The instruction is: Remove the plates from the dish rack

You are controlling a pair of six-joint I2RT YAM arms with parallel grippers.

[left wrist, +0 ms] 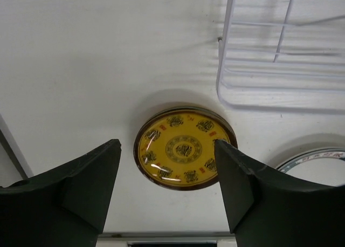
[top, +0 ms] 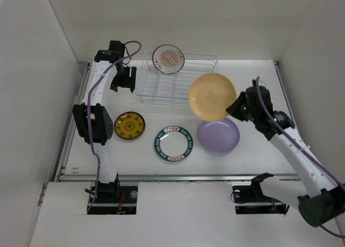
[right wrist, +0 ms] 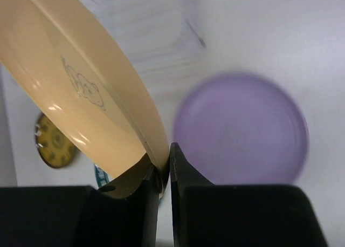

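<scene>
My right gripper (top: pixel 233 108) is shut on the rim of the tan-yellow plate (top: pixel 212 95) and holds it in the air above the lavender plate (top: pixel 218 135); the wrist view shows the tan-yellow plate (right wrist: pixel 81 90) clamped between the jaws (right wrist: pixel 166 163) over the lavender plate (right wrist: pixel 242 131). The wire dish rack (top: pixel 178 81) holds the plate with the orange-red centre (top: pixel 168 59) upright at its back. The gold-patterned plate (top: pixel 129 125) and the teal-rimmed plate (top: pixel 172 144) lie on the table. My left gripper (top: pixel 123 81) is open, left of the rack, above the gold-patterned plate (left wrist: pixel 185 148).
White walls enclose the table on the left, back and right. The rack's corner (left wrist: pixel 269 47) shows at the top right of the left wrist view. The table's near edge (top: pixel 178 177) runs just behind the arm bases.
</scene>
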